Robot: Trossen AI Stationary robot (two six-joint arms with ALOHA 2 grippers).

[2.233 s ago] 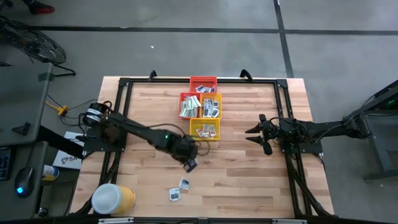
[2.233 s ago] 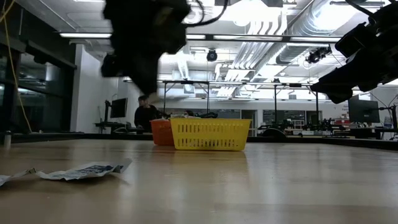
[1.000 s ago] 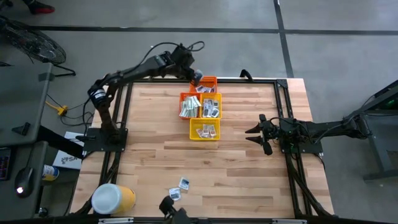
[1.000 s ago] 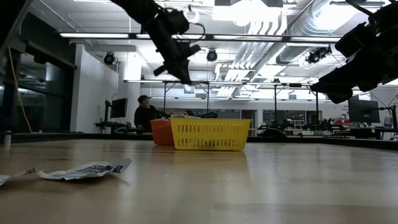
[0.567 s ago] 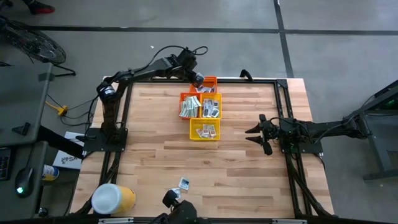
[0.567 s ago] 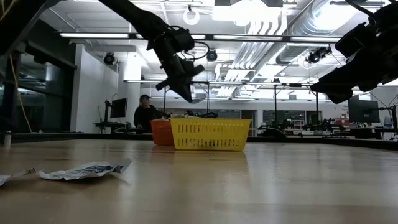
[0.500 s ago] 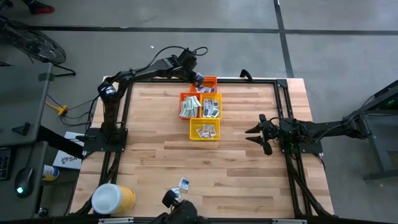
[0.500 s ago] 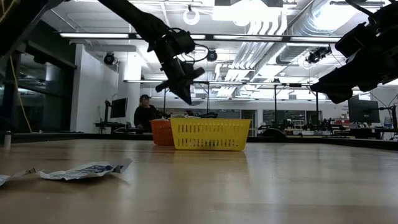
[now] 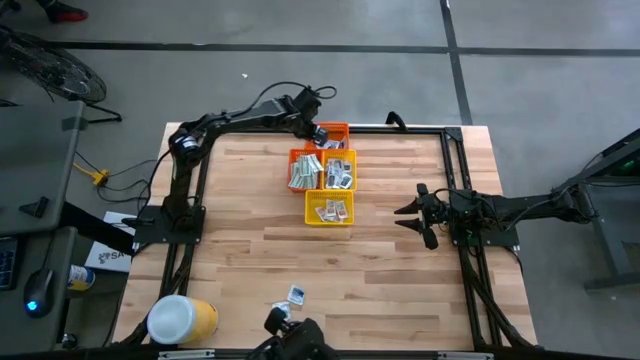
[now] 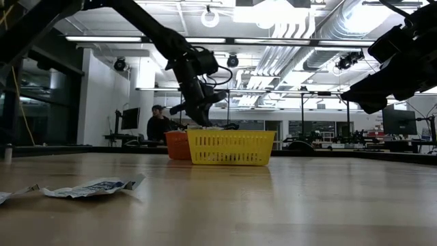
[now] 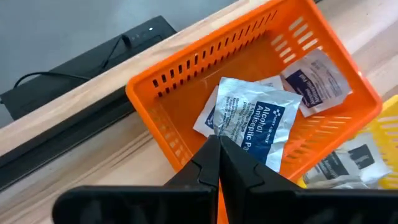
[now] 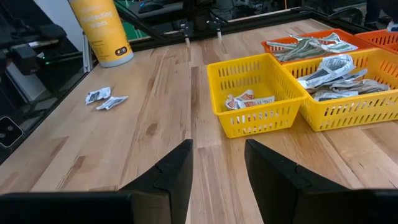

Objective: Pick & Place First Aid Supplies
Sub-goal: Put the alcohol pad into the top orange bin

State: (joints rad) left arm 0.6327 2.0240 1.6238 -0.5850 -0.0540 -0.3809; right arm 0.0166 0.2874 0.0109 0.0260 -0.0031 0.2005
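Observation:
My left gripper (image 9: 318,131) (image 10: 199,115) hangs over the red-orange basket (image 9: 330,131) (image 11: 186,81) at the table's far edge, shut on a white packet with dark blue print (image 11: 252,121). Another such packet (image 11: 314,78) lies on that basket's floor. Two loose packets (image 9: 296,294) (image 10: 89,186) lie flat on the wood near the front edge. My right gripper (image 9: 413,213) (image 12: 217,165) waits open at the table's right side, with nothing between its fingers. My left gripper pinches the packet by one edge (image 11: 219,132) between its two shut fingertips. The fingers slant down from the table's far left. The packet hangs crumpled beyond the fingertips, inside the basket's rim; whether it touches the basket's floor I cannot tell.
An orange basket (image 9: 304,170) of green-and-white strips and two yellow baskets (image 9: 340,170) (image 9: 329,208) of packets stand nearer than the red-orange one. A yellow tub with a white lid (image 9: 180,320) stands at the front left. A dark shape (image 9: 290,338) sits at the front edge.
My left gripper has moved across to the red-orange basket, still shut on the packet, tipping a little more downward. The arm has swung round along the far edge. The dark shape at the front edge has come into view.

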